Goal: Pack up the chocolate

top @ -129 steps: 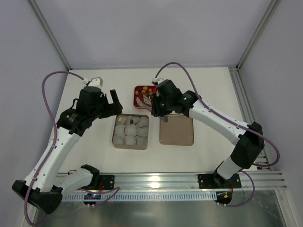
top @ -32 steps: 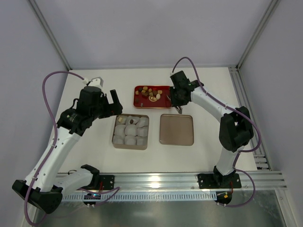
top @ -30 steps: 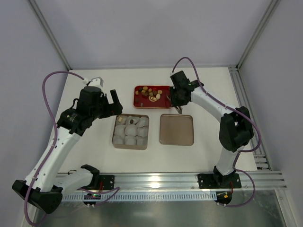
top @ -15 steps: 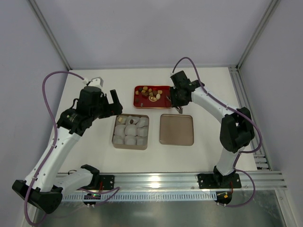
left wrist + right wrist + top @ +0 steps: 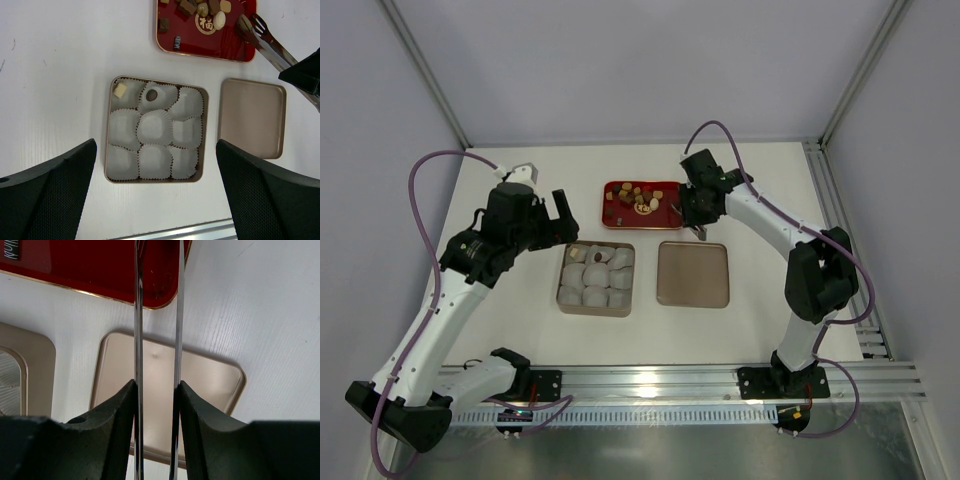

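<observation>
To the right of centre, toward the far edge: right gripper (image 5: 156,390) clamped on a pair of thin metal tongs (image 5: 138,315), fingers (image 5: 115,415) only a narrow gap apart, one pressed against the outside of each blade. Blades nearly parallel with a slim gap between, running out to the right end of the red tray (image 5: 225,42). Tips over that end of the tray; impossible to tell whether touching any piece there.

Over the left half of the table (image 5: 50,75), raised above it: left gripper (image 5: 156,147) spread wide, gripping and touching nothing. One black finger (image 5: 50,195) at each lower corner of the left wrist view, the whole tin framed between.

Most of the chocolate (image 5: 202,9) heaped loosely in the tray, about midway along the far edge and a little in from it: dark brown, tan-gold and cream bits.

Near the middle of the tabletop, just on the near side of the tray: square tan tin (image 5: 107,165) lined with nine white paper cups (image 5: 155,127). Only two cups filled: a cream piece (image 5: 120,90) in the far-left one, a dark brown piece (image 5: 151,95) in the far-middle one.

Tan lid (image 5: 252,117) lying flat just right of the tin, close beside it but apart
</observation>
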Controlling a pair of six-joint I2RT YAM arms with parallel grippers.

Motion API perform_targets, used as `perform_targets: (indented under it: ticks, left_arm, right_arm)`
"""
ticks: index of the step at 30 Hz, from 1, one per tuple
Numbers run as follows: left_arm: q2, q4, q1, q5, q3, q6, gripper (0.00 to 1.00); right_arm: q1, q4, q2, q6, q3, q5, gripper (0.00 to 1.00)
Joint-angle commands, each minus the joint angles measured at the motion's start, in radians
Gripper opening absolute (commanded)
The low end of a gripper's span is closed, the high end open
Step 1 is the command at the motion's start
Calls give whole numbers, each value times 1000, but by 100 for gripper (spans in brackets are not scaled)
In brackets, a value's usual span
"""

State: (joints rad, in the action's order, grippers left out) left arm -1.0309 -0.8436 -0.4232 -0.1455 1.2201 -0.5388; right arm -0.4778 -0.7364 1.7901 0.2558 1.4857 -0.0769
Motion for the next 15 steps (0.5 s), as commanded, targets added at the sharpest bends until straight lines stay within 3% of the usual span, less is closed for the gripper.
perform_targets:
  ticks: [1,15]
  left_arm:
    - [20,12,3,4,12,5,100]
    - [11,17,3,6,16,7,100]
  right_arm:
    - [11,3,-14,-23,31,22,41]
    - [28,-11,18,-39,61,54,39]
